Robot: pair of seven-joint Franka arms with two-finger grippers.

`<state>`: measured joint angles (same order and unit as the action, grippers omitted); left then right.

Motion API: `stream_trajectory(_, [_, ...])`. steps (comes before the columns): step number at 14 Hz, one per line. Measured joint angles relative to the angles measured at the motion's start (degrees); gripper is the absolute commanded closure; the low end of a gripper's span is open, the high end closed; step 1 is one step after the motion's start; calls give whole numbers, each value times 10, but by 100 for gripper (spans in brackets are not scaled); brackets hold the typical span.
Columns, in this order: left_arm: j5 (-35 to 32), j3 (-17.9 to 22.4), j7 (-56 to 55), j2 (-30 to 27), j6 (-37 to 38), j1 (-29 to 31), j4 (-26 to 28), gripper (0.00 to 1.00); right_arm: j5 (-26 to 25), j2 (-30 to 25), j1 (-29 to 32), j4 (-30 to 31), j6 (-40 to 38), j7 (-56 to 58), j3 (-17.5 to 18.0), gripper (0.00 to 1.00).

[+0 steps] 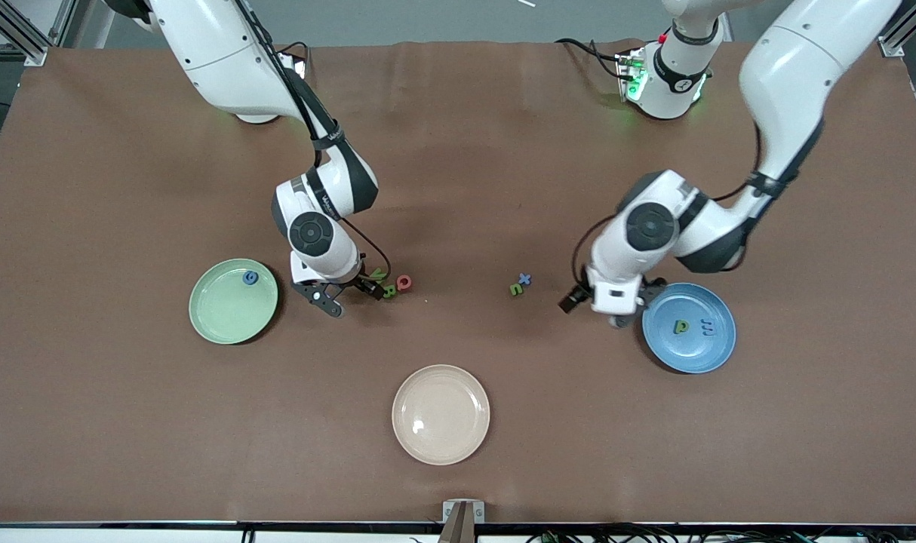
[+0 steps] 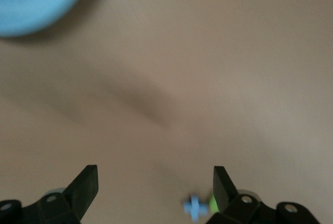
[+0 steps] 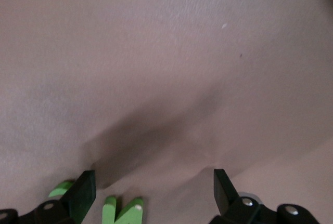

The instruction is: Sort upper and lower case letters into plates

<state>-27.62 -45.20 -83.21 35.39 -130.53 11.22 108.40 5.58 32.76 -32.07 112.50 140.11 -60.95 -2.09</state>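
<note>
3 plates on the brown table (image 1: 126, 422): green plate (image 1: 224, 320) toward the right arm's end, blue plate (image 1: 703, 354) toward the left arm's end, beige plate (image 1: 441, 414) between them and nearest the front camera.

Letters, counted:
- green plate: 1, a blue letter (image 1: 250, 278) near its rim.
- blue plate: 2, a green P (image 1: 682, 327) and a blue one (image 1: 707, 326) beside it.
- beige plate: 0.
- loose on table: a cluster of about 3 by the right gripper, 2 green (image 1: 383, 284) and a red (image 1: 404, 283) one; exact count is hard to tell since they overlap. Mid-table pair: green letter (image 1: 516, 289) touching a blue x (image 1: 524, 279).

Right gripper (image 1: 328, 298): low over the table between the green plate and the cluster, fingers spread, nothing held. Right wrist view shows green pieces (image 3: 122, 209) between the fingertips.

Left gripper (image 1: 616, 313): over the table just beside the blue plate's rim, fingers spread wide, empty. Left wrist view shows the blue x (image 2: 194, 207) near one fingertip (image 2: 222, 181).
</note>
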Motion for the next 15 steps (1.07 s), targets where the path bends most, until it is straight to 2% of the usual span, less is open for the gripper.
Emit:
stream_trajectory(2, [-28,1,-4,10,-11,-57,0,5,0,0,-8,0,1,-7,0,0])
stream_trajectory(4, [-88,3,-11,25,-19,-98,-1,5,0,0,-11,0,1,-14,0,1])
stream_trajectory(7, [-172,10,-3,54,-20,-125,-5,7,0,0,-20,0,1,-21,0,10])
stream_trajectory(11, [-194,19,114,85,-23,-129,-19,21,-1,0,-23,0,2,-23,-1,39])
stream_trajectory(13, [-194,24,164,86,-23,-128,-23,23,-2,0,-23,-2,6,-23,-1,59])
stream_trajectory(15, [-194,28,200,86,-23,-127,-25,24,-3,-3,-23,-3,-2,-24,-2,83])
